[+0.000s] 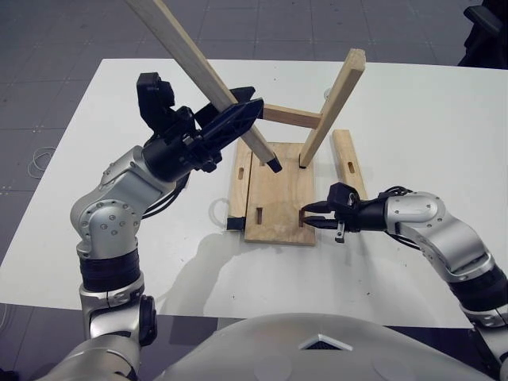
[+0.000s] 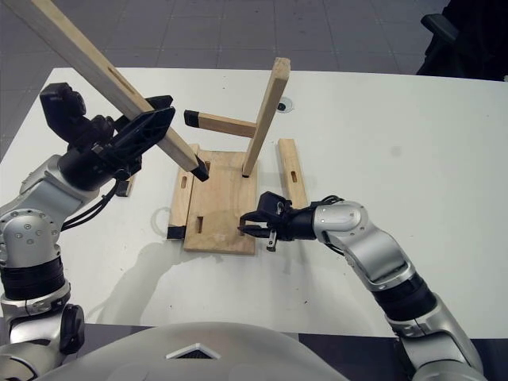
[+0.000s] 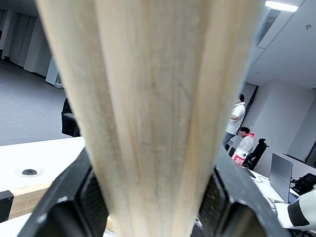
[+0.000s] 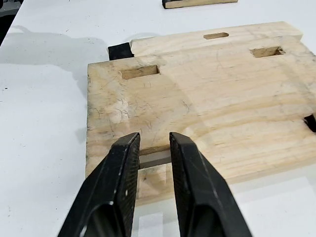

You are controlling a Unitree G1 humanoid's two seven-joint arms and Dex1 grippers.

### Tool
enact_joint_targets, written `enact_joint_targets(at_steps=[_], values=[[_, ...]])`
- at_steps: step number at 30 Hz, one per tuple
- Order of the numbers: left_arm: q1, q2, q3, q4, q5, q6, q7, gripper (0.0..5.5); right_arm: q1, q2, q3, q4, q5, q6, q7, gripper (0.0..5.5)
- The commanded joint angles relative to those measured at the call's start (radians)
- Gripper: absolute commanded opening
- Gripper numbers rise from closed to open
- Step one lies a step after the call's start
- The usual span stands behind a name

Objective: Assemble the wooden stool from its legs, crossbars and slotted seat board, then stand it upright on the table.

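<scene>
Seat board of pale wood point(image 1: 278, 202), rectangular and cut with slots, was laid flat at the centre of the frame on the white counter point(image 1: 429, 135). A pale wooden leg point(image 1: 333, 107) was stood on end at the slot in the upper right of the seat board. A short wooden crossbar with a black tip point(image 2: 226, 125) was joined to this leg partway up and was pointed toward the left of the frame, clear of the counter.

A second, longer wooden leg with a black cap point(image 1: 182, 44) was pinched by the left pincer point(image 1: 242, 119), left of centre in the upper half of the frame. It was tilted steeply, its top cut off by the upper edge of the frame and its capped lower end set at the upper left part of the seat board. Whether it was touching the wood could not be told.

The right pincer point(image 1: 315, 216) was held low at the lower right edge of the seat board, its fingers slightly spread with nothing between them and their tips set at the slot there.

A narrow slotted wooden slat with a black end point(image 1: 240, 178) was laid against the left side of the seat board. Another slotted wooden slat point(image 1: 348, 163) was laid flat on the counter just right of the seat board.
</scene>
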Motion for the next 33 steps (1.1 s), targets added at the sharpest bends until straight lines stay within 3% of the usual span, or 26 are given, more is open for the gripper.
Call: enact_joint_targets(at_steps=[1, 13, 33], values=[[0.009, -0.012, 0.002, -0.021, 0.005, -0.002, 0.019, 2.06, -0.048, 0.019, 0.007, 0.074, -0.1, -0.006, -0.06, 1.1], [0.016, -0.024, 0.004, -0.033, -0.003, 0.002, 0.038, 2.06, -0.058, 0.026, -0.015, 0.016, -0.1, 0.046, -0.019, 1.1], [0.017, -0.037, -0.003, -0.04, 0.0, 0.007, 0.046, 2.06, -0.028, -0.07, 0.101, -0.002, -0.24, -0.006, 0.087, 1.1]])
